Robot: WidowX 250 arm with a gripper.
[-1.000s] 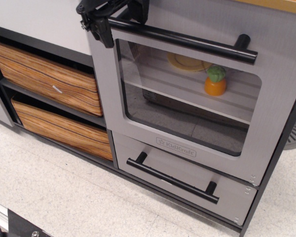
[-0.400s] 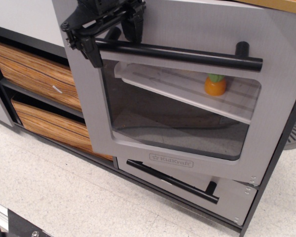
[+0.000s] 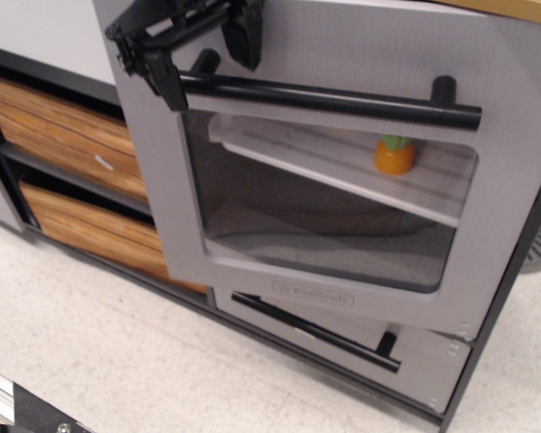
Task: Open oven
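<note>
The oven's silver-grey door (image 3: 162, 207) with a clear window stands partly swung out, its left edge away from the cabinet and its right edge still at the frame. Its long black bar handle (image 3: 343, 97) runs across the top. My black gripper (image 3: 206, 56) is at the handle's left end, open, with one finger (image 3: 165, 72) left of the bar's end and the other (image 3: 244, 38) behind it, near the handle post. Through the window I see the pale ribbed rack (image 3: 325, 158) with an orange and green toy (image 3: 394, 155) on it.
A smaller grey drawer (image 3: 433, 365) with a black bar handle (image 3: 316, 332) sits below the oven, partly covered by the door. Two wood-grain drawers (image 3: 63, 135) (image 3: 81, 225) lie to the left. A speckled pale floor (image 3: 117, 352) lies in front.
The oven door has swung outward from nearly shut, its left edge moving toward the camera and left with my gripper at the handle. Since the last frame the gripper has risen slightly.
</note>
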